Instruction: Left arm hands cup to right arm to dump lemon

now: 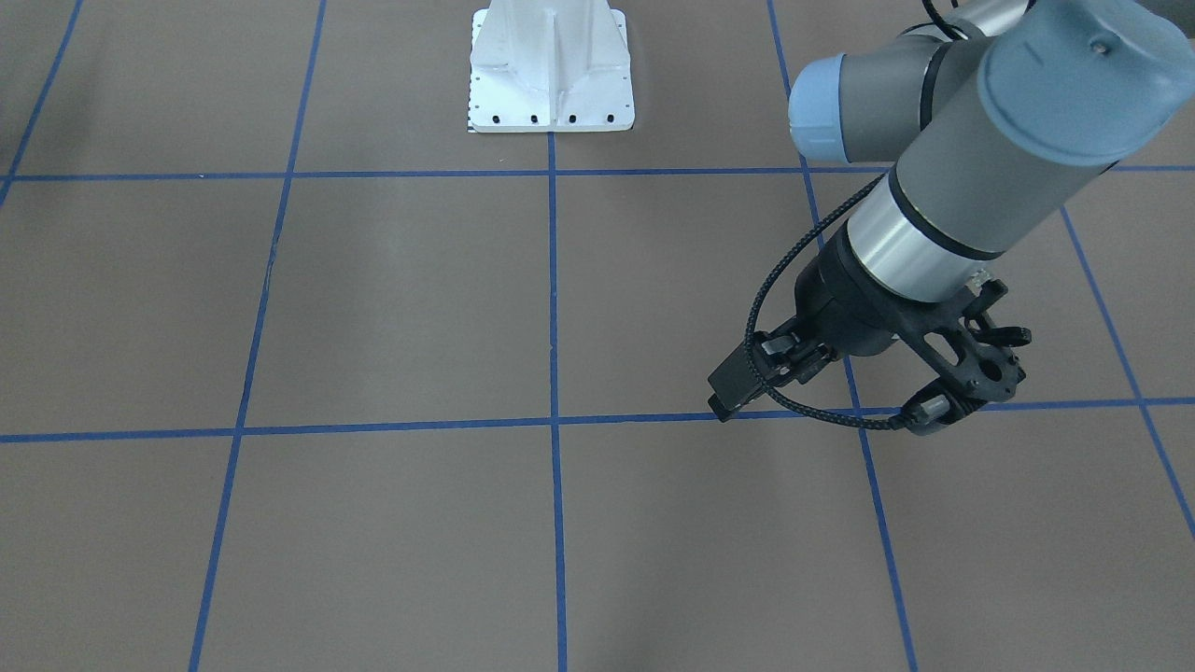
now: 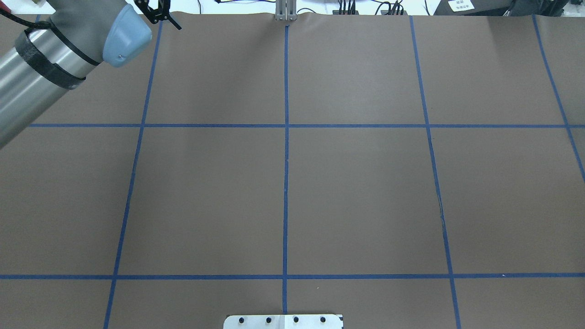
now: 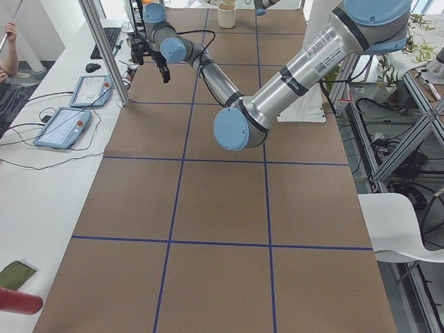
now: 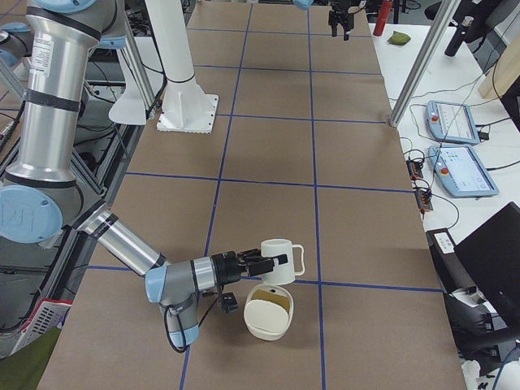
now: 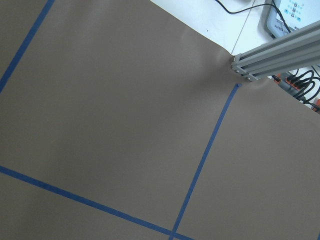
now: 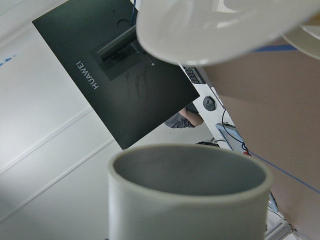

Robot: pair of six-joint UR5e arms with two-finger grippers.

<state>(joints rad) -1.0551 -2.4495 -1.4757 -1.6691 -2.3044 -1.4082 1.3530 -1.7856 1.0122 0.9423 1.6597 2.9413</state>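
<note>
One cup [image 4: 281, 249] sits at the right pincer's [image 4: 265, 262] tips; whether clamped, I cannot tell.

A cream bowl [image 4: 268, 318] just beside the cup [image 4: 276, 258] blocks passage there.

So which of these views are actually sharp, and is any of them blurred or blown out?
Right wrist view: the cup fills the bottom, its near rim soft and out of focus; the white shape above it is blurred too. Overhead and front-facing views: sharp, evenly lit, with only faint soft shadows on the table. Left wrist view: sharp, darker toward the bottom.
</note>
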